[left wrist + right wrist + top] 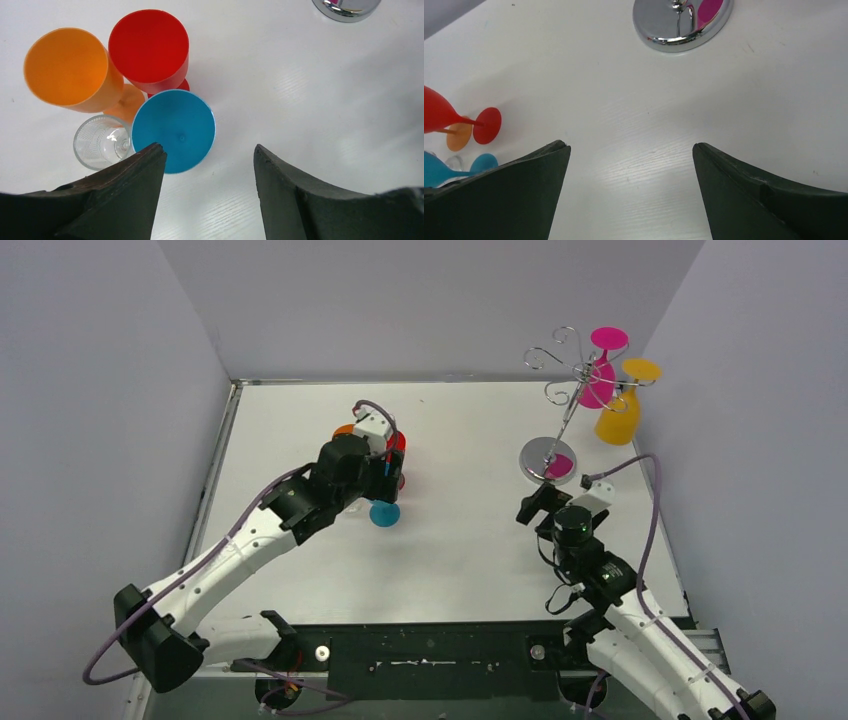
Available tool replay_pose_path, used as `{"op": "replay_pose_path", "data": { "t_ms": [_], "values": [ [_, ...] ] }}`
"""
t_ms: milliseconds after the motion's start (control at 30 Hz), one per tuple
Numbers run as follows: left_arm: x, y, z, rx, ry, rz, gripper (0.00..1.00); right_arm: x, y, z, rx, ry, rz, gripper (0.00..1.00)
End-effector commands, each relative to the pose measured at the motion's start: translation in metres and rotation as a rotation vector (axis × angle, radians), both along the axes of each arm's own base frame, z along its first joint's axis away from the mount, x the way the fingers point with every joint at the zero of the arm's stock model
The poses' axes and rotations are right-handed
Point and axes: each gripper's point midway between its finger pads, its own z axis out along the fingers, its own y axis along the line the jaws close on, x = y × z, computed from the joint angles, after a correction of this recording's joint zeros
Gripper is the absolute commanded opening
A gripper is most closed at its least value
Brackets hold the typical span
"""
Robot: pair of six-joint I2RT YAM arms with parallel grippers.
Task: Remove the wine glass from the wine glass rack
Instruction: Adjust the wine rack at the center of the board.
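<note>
Orange glass (67, 67), red glass (148, 46) and clear glass (100, 142) stand clustered on the white table (310, 100).

From its base at the near left, the left arm (230, 552) is extended forward and inward, with the wrist angled partly down. The left gripper (207, 150) is pointed forward and inward, slanting down; its fingers (135, 190) are seen parted, with nothing clasped between them. The right arm (600, 575) is reached a shorter way forward. The right gripper (631, 147) is spread wide and nothing is held.
</note>
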Motion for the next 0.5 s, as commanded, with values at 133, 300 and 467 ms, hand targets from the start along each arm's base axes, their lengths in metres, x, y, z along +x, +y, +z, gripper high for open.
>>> {"op": "replay_pose_path", "data": {
  "t_ms": [133, 300, 467],
  "values": [
    [-0.033, 0.022, 0.008, -0.102, -0.024, -0.008, 0.65, 0.027, -0.011, 0.084, 0.038, -0.114, 0.049, 1.00],
    [-0.049, 0.036, -0.004, -0.091, -0.011, -0.011, 0.67, 0.038, -0.030, 0.141, -0.109, -0.169, 0.009, 1.00],
    [-0.055, 0.046, -0.005, -0.083, -0.028, 0.000, 0.69, 0.040, -0.063, 0.157, -0.230, -0.106, -0.148, 1.00]
  ]
}}
